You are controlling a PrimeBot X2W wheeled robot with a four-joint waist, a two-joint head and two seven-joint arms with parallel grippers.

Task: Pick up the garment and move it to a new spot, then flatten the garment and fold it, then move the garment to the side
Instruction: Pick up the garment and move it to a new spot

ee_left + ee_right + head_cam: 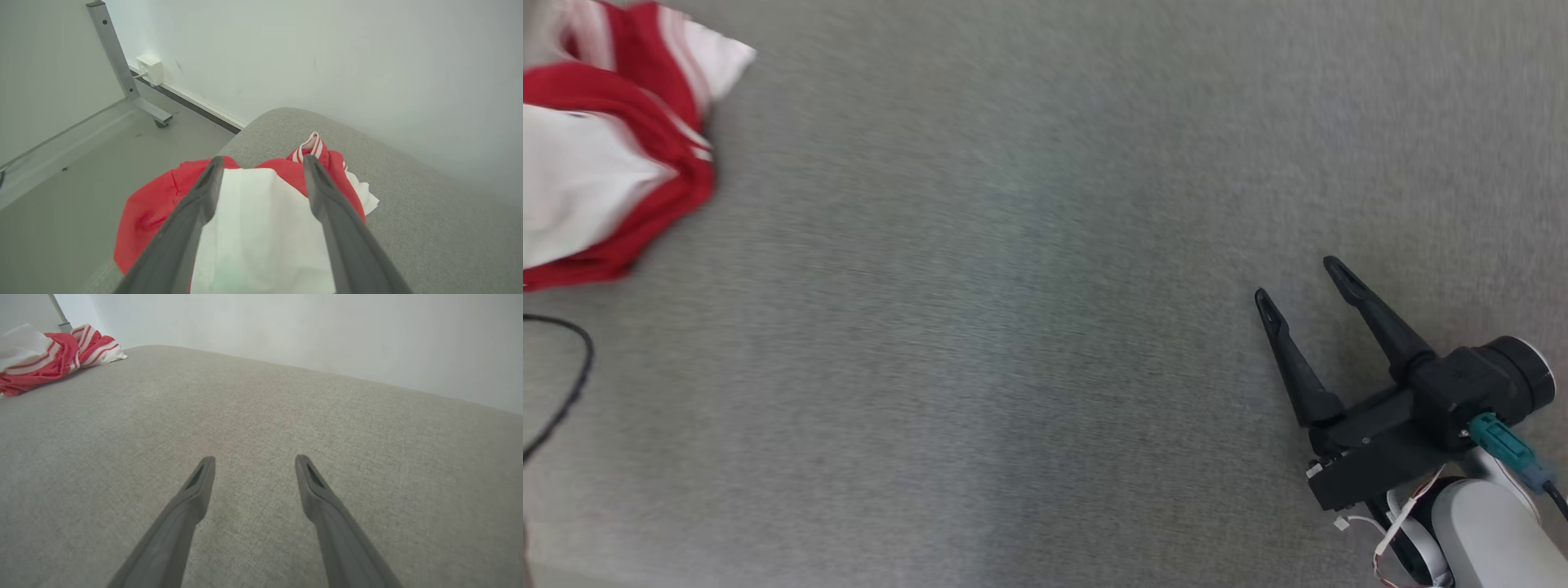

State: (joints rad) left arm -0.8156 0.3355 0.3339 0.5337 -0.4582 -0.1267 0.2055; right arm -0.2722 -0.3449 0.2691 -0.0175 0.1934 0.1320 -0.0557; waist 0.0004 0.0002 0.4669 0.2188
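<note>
Left wrist view: left gripper, jaws spread, seemingly over garment.

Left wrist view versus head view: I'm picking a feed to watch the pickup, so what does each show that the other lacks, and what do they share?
Left wrist view adds the left gripper, fingers spread open in front of the garment, plus the floor, a metal frame leg and a white wall box. Head view adds the right gripper, open above bare grey surface, and a black cable at its left edge. Both show the crumpled red and white garment lying on that grey fabric surface.
</note>
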